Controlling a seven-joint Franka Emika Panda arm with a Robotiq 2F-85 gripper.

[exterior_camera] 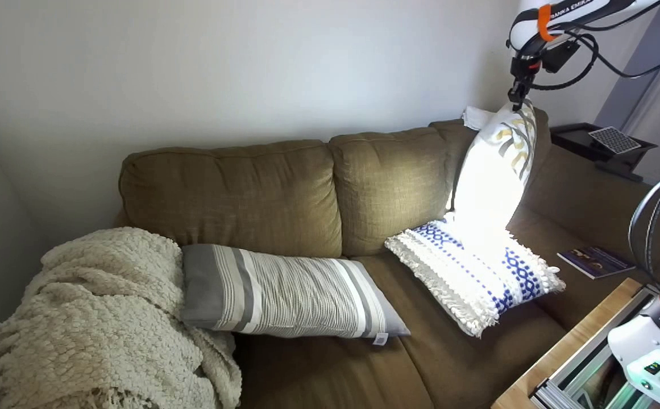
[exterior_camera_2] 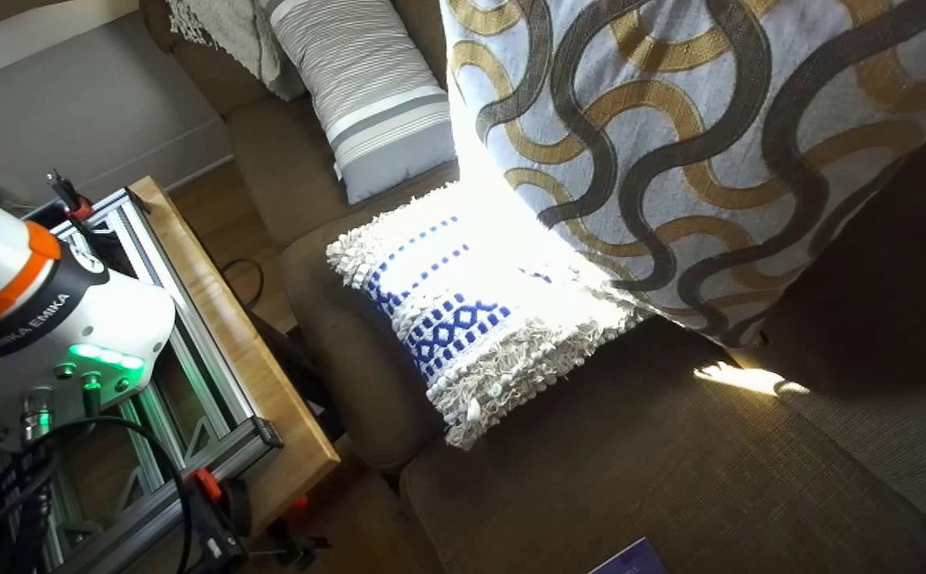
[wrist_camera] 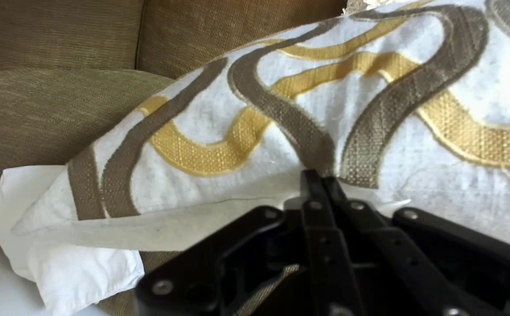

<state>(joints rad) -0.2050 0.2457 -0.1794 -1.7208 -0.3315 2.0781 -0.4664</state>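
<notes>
You have the sofa (exterior_camera: 233, 196) in both exterior views | a swirl-patterned pillow (exterior_camera_2: 694, 159) steeply upright over it | a fringed pillow (exterior_camera: 466, 278) beneath or beside that, glare hides which | your gripper (wrist_camera: 321, 175), jaws narrow, pinching the swirl-patterned pillow's upper edge

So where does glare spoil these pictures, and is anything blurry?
In both exterior views, glare whites out parts of the swirly fabric and the fringed pillow; in an exterior view, the sofa lies in deep shadow at right; in the wrist view, the gripper looks slightly soft close up, while the fabric's weave looks crisp.
</notes>
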